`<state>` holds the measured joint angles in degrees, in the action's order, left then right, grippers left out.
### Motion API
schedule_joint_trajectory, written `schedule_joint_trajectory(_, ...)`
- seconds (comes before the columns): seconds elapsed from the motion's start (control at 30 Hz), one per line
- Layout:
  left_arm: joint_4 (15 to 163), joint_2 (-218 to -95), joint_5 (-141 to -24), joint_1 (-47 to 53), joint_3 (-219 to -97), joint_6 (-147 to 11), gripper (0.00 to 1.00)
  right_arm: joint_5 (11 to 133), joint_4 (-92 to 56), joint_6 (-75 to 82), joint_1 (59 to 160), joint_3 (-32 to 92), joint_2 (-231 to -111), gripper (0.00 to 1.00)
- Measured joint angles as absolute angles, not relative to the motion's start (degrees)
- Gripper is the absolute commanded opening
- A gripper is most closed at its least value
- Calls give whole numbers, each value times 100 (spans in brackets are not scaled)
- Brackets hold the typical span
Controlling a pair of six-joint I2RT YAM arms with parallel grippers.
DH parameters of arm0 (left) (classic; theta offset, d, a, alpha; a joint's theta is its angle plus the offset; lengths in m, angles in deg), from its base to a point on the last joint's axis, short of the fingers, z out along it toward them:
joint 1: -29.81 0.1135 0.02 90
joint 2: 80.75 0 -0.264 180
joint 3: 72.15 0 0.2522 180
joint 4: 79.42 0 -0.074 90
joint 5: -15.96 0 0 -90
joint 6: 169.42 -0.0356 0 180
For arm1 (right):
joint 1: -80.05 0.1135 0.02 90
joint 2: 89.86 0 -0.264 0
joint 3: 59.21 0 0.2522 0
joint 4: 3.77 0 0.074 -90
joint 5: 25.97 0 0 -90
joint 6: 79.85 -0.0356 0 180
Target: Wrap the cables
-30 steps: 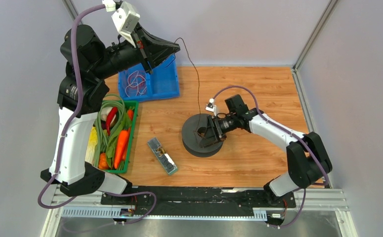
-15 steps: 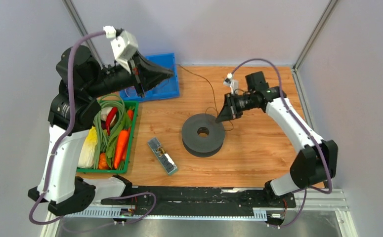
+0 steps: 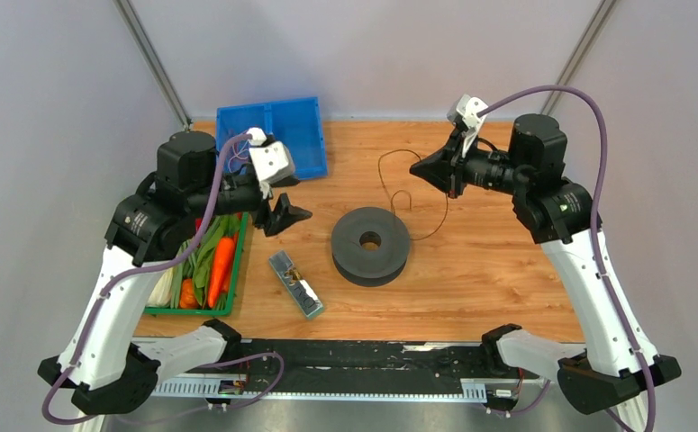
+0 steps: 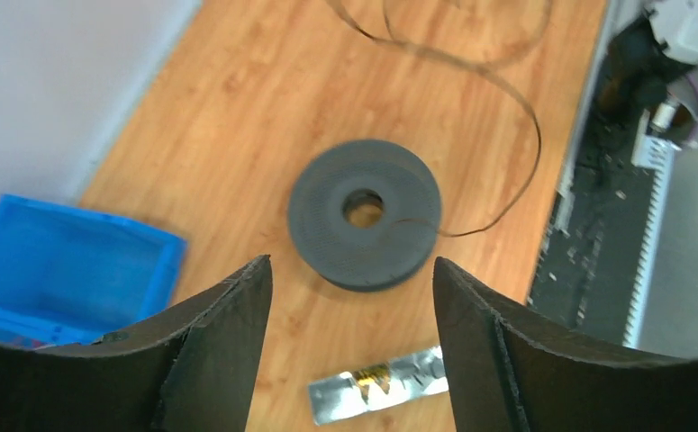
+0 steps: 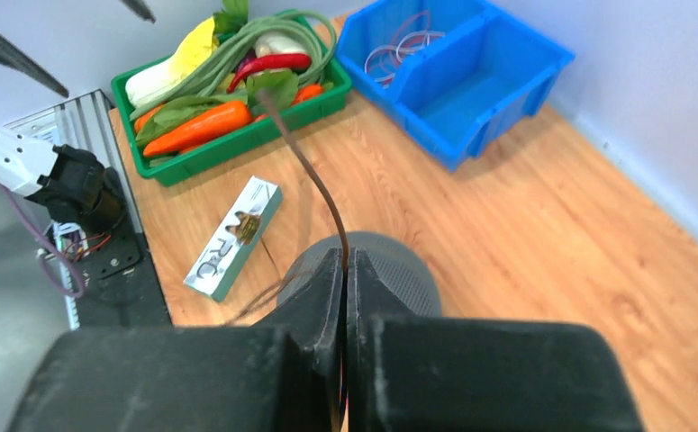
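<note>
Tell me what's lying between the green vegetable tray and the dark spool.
A small silver-and-green packet lies on the wood between the green tray and the spool, touching neither. The top view shows it clearest.

Built from white link shells (image 3: pixel 115 301) and black joint housings (image 3: pixel 185 157). Strung with thick purple hoses (image 3: pixel 552 88), base to wrist. Capped with white camera blocks (image 3: pixel 271 162). Tipped with matte black wedge fingers (image 4: pixel 210 351). Bolted to a black rail (image 3: pixel 354 355) at the table's (image 3: pixel 471 288) near edge.

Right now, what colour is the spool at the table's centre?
The spool is dark grey; the left wrist view shows it best.
</note>
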<state>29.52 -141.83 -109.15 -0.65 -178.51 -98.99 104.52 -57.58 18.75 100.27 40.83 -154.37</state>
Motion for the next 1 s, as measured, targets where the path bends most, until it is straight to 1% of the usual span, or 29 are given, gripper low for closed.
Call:
schedule_joint_trajectory(0.1,3446,-14277,-10671,-65,-18078,-9740,75,10347,-5463,1969,10178,4124,-15437,0)
schedule_joint_trajectory(0.27,4455,-14605,-10651,-177,-18369,-9475,76,10286,-5314,2094,10408,4124,-15430,0)
schedule_joint_trajectory(0.37,4829,-14961,-10668,-402,-18541,-9421,76,10231,-5284,2138,10559,4124,-15400,0)
schedule_joint_trajectory(0.43,4989,-15127,-10657,-561,-18539,-9327,78,10174,-5238,2159,10637,4124,-15349,0)
schedule_joint_trajectory(0.53,5336,-15350,-10646,-789,-18469,-9060,79,10148,-5133,2157,10718,4124,-15251,0)
schedule_joint_trajectory(0.57,5459,-15405,-10646,-850,-18428,-8929,75,10146,-5074,2159,10744,4124,-15218,0)
schedule_joint_trajectory(0.63,5658,-15505,-10651,-911,-18393,-8669,59,10133,-5006,2155,10777,4140,-15172,0)
schedule_joint_trajectory(0.67,5765,-15566,-10675,-926,-18393,-8498,48,10107,-4967,2153,10788,4164,-15159,0)
schedule_joint_trajectory(0.73,5968,-15691,-10806,-948,-18393,-8201,32,10039,-4881,2153,10806,4223,-15148,0)
schedule_joint_trajectory(0.8,6088,-15780,-10920,-948,-18367,-7910,13,9894,-4724,2155,10812,4245,-15120,0)
schedule_joint_trajectory(0.83,6158,-15794,-10970,-948,-18281,-7773,6,9776,-4645,2155,10812,4247,-15096,0)
schedule_joint_trajectory(0.87,6204,-15785,-11016,-950,-18179,-7674,2,9648,-4575,2159,10812,4247,-15072,0)
schedule_joint_trajectory(0.9,6263,-15743,-11057,-950,-17997,-7578,0,9516,-4501,2159,10812,4247,-15046,0)
schedule_joint_trajectory(1.0,6219,-15575,-11055,-950,-17473,-7462,0,9005,-4331,2155,10814,4304,-14995,0)
